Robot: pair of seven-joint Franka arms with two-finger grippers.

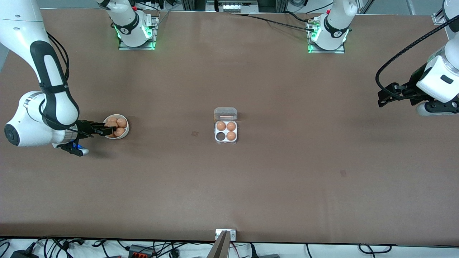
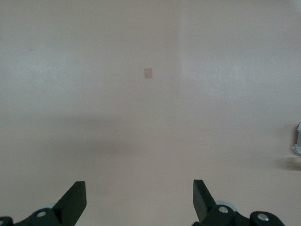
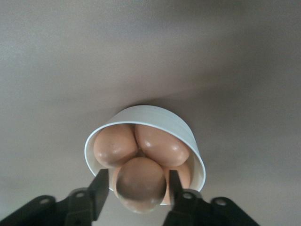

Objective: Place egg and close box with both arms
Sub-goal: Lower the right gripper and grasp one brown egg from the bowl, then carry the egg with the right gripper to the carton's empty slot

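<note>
The box (image 1: 226, 138) lies mid-table with its clear lid (image 1: 225, 114) open. Three brown eggs fill its cells, and the cell (image 1: 219, 136) nearest the front camera on the right arm's side is empty. A white bowl (image 1: 125, 133) of brown eggs stands toward the right arm's end. My right gripper (image 1: 107, 129) reaches into it. In the right wrist view its fingers close in on both sides of the top egg (image 3: 139, 183) above the bowl's rim (image 3: 146, 110). My left gripper (image 1: 382, 98) waits open over bare table at the left arm's end, and its fingertips (image 2: 75, 195) stand wide apart.
Small tan patches (image 1: 194, 133) (image 1: 343, 173) mark the brown table; one patch (image 2: 148, 73) shows in the left wrist view. A metal bracket (image 1: 225, 234) sits at the table's edge nearest the front camera. The arm bases (image 1: 136, 34) (image 1: 327, 37) stand along the top.
</note>
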